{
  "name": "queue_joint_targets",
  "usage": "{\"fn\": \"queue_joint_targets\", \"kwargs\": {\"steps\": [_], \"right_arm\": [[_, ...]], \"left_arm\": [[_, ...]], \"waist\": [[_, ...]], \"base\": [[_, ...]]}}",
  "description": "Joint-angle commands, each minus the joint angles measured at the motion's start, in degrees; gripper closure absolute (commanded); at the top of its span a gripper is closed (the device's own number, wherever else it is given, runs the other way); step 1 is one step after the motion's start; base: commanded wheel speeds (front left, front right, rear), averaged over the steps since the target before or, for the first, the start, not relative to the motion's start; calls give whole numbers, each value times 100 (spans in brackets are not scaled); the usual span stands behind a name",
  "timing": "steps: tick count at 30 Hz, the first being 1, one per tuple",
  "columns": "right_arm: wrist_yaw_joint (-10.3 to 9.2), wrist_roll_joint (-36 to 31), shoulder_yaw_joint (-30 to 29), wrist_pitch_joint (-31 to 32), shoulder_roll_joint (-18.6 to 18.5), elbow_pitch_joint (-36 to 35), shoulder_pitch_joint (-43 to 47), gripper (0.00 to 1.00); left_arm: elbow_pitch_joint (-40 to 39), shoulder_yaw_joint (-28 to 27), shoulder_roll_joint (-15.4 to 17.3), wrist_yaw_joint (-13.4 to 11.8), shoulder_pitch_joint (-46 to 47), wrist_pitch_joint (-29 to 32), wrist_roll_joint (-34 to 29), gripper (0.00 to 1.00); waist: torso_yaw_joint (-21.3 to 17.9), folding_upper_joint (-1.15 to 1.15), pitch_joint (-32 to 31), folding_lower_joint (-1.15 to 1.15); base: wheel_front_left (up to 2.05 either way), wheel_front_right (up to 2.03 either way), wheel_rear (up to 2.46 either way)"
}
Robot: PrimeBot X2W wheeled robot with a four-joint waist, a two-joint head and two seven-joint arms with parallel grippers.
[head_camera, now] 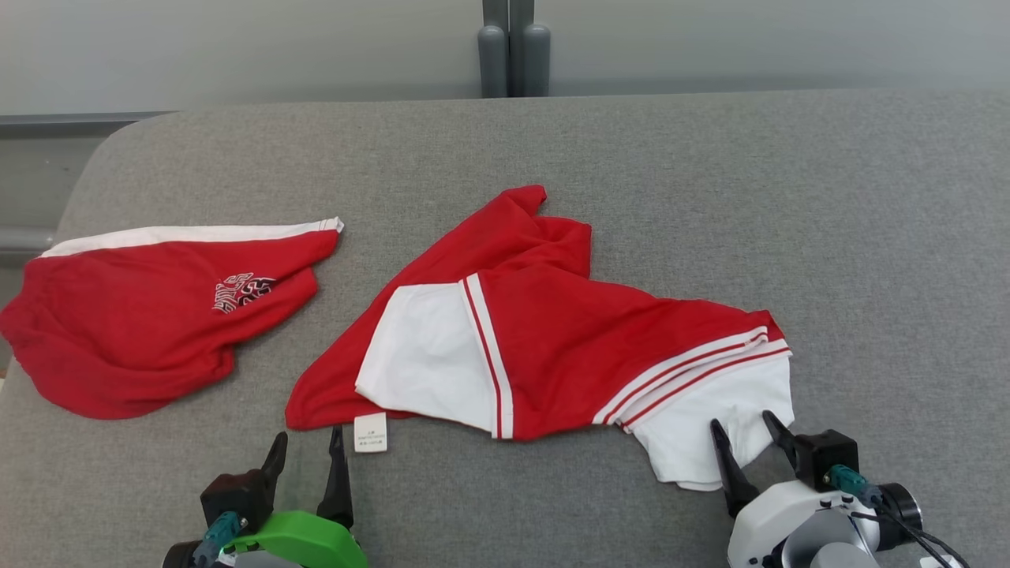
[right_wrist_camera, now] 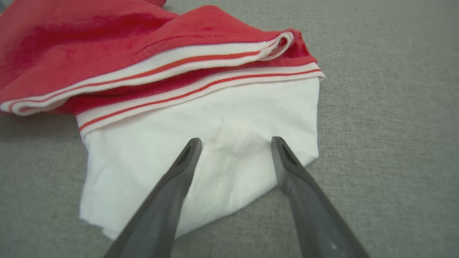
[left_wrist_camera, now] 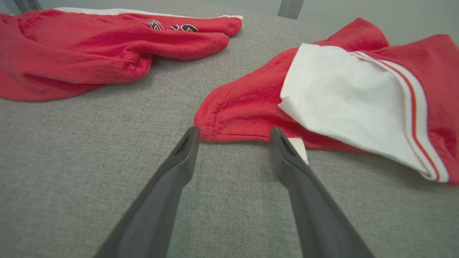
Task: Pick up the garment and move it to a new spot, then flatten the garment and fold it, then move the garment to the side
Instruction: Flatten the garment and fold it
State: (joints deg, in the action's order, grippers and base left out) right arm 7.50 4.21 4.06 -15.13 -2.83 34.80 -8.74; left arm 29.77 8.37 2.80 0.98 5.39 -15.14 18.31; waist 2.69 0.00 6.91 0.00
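The red-and-white garment (head_camera: 568,339) lies crumpled on the bench (head_camera: 868,237), centred: light, limp, likely to sag. Take the white hem (head_camera: 694,450) and red corner (head_camera: 316,406). The left pincer (head_camera: 308,439) and right pincer (head_camera: 742,423) stand apart, empty.

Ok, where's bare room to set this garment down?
Widest: grey surface right of and beyond the red-and-white garment. Narrow strip between it and the red logo garment. Crowded near the left gripper and right gripper.

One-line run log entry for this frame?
phase: pre-grasp | left gripper: open, at near edge of garment | right gripper: open, over white end | held: nothing | second red garment: far left, apart
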Motion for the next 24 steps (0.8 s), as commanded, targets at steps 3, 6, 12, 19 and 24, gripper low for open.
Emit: {"fn": "queue_joint_targets", "kwargs": {"steps": [3,6,12,19,24], "right_arm": [[-2,18,-73,0,-16,53,93,41],[-2,40,-144,0,-15,69,75,100],[-2,93,-407,-1,-17,-235,96,100],[-2,-95,-853,0,-15,-762,-92,100],[-2,-203,-911,-1,-228,-1376,-475,100]], "left_arm": [[-15,13,19,5,90,0,45,0],[-28,13,19,18,89,0,59,0],[-26,2,19,10,55,0,73,0],[-7,-10,19,26,32,0,96,0],[5,9,19,22,48,0,100,0]], "waist": [[-22,0,-13,0],[-29,0,-18,0],[-48,0,-45,0],[-122,0,-99,0],[-174,0,-121,0]], "base": [[0,0,0],[0,0,0],[0,0,0],[0,0,0],[0,0,0]]}}
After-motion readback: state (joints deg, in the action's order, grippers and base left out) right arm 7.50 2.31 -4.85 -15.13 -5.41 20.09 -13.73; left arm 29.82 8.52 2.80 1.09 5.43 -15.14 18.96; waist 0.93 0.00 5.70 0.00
